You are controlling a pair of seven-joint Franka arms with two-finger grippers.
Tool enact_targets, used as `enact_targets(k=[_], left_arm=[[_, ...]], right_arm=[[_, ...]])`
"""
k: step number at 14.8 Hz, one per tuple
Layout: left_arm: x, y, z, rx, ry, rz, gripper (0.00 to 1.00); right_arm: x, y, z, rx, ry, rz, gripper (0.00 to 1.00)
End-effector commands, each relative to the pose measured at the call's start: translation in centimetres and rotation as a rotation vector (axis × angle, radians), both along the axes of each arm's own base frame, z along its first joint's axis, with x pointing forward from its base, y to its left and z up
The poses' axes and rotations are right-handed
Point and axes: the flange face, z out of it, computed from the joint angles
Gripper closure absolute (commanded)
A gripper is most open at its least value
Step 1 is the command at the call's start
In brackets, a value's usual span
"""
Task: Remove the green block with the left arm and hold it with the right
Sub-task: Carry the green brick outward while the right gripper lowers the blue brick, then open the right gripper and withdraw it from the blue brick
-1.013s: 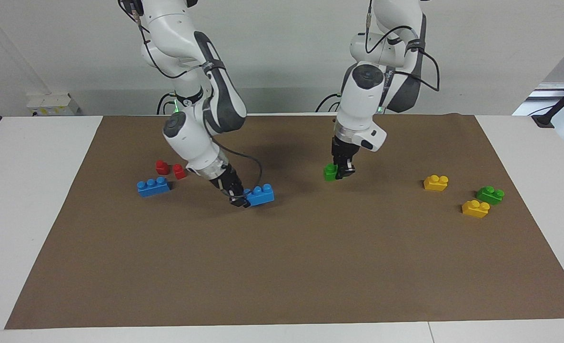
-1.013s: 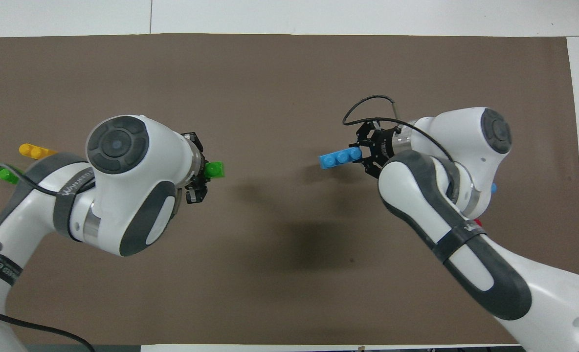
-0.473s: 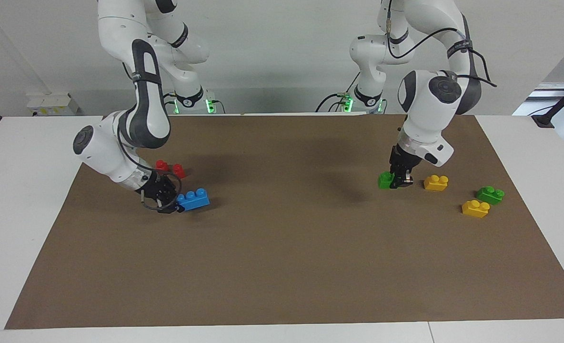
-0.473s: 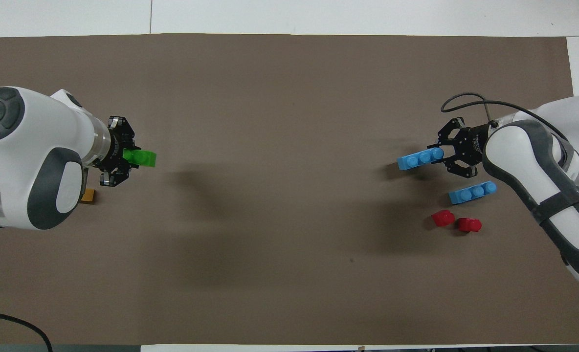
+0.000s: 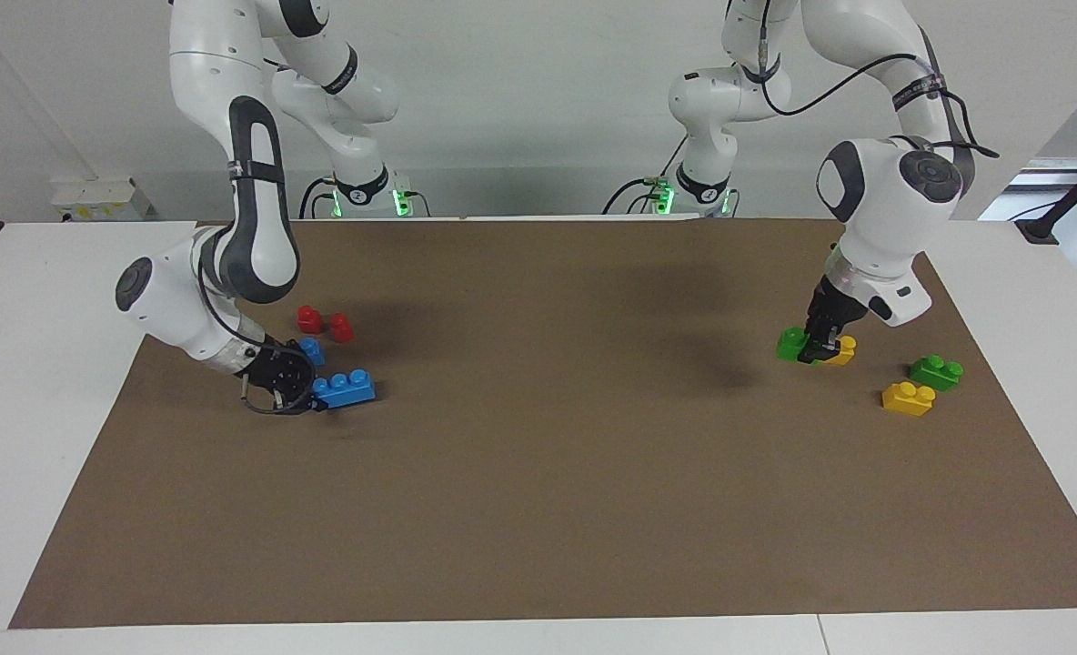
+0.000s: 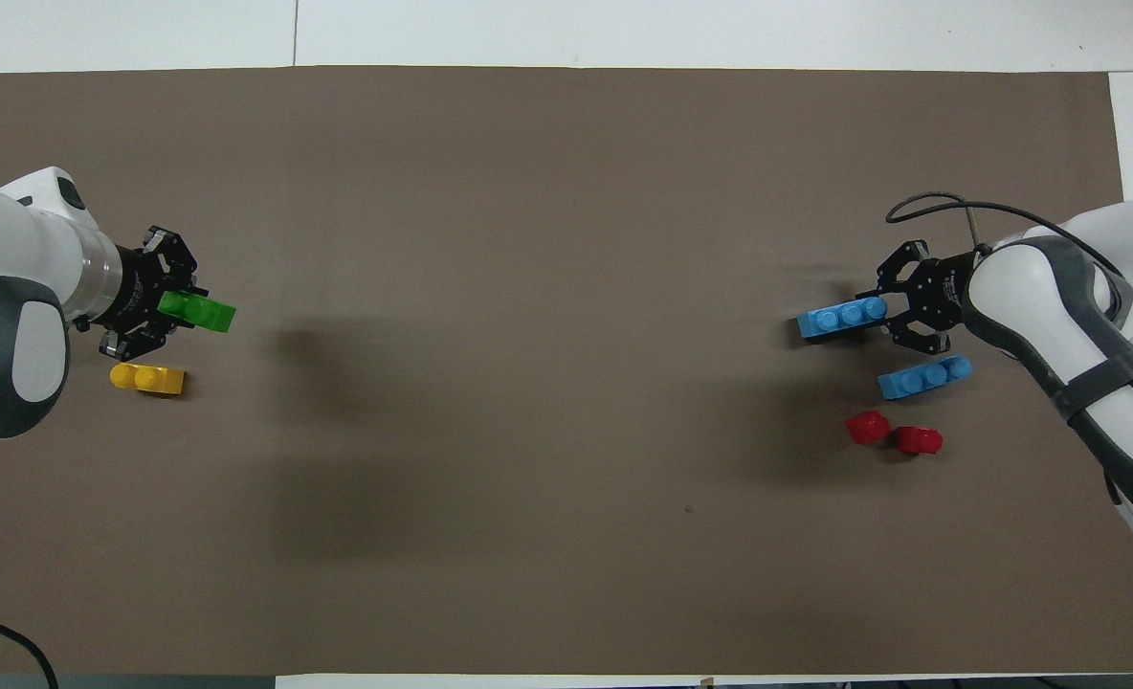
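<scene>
Fingers (image 6: 172, 299) of left gripper (image 6: 169, 306) clamp green block (image 6: 198, 311) (long axis level, toward table's middle)

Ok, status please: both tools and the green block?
Left tool shut on green block, beside yellow brick. Right tool shut on blue brick. Nothing in the way.

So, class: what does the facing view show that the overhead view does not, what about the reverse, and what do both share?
Facing view only: a second green brick with a yellow brick beside it; overhead, the left arm covers them. Overhead only: the loose blue brick whole; facing, the right arm hides most of it. Both: left fingers shut on the green block, right fingers shut on the held blue brick, two red pieces.
</scene>
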Motion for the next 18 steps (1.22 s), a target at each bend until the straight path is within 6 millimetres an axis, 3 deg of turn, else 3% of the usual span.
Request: enact_targets(k=[1, 5, 6, 8, 9, 15, 18], left_arm=[[0.5, 1.4, -1.5, -0.009, -0.017, -0.067, 1.00], [1.5, 4.6, -2.7, -0.003, -0.059, -0.089, 1.00], [1.8, 4.9, -3.1, -0.003, -0.068, -0.084, 1.00], [2.2, 5.6, -4.3, -0.004, -0.071, -0.069, 1.00], [2.5, 5.9, -4.9, -0.006, -0.077, -0.061, 1.00], [4.8, 8.9, -8.4, -0.067, -0.076, 0.044, 1.00], [5.5, 9.3, -9.7, -0.095, -0.075, 0.093, 1.00]], right_arm=[[0.1, -0.4, -0.3, -0.004, -0.010, -0.002, 1.00], [0.1, -0.3, -0.5, -0.006, -0.010, -0.009, 1.00], [0.1, -0.3, -0.5, -0.008, -0.014, -0.011, 0.86], [0.2, -0.4, -0.3, -0.009, -0.019, -0.013, 0.25], [0.2, -0.3, 0.0, -0.009, -0.023, -0.013, 0.11], [0.8, 0.6, 3.7, -0.002, -0.036, -0.049, 0.03], [1.2, 1.0, 8.0, -0.016, -0.068, -0.004, 0.01]])
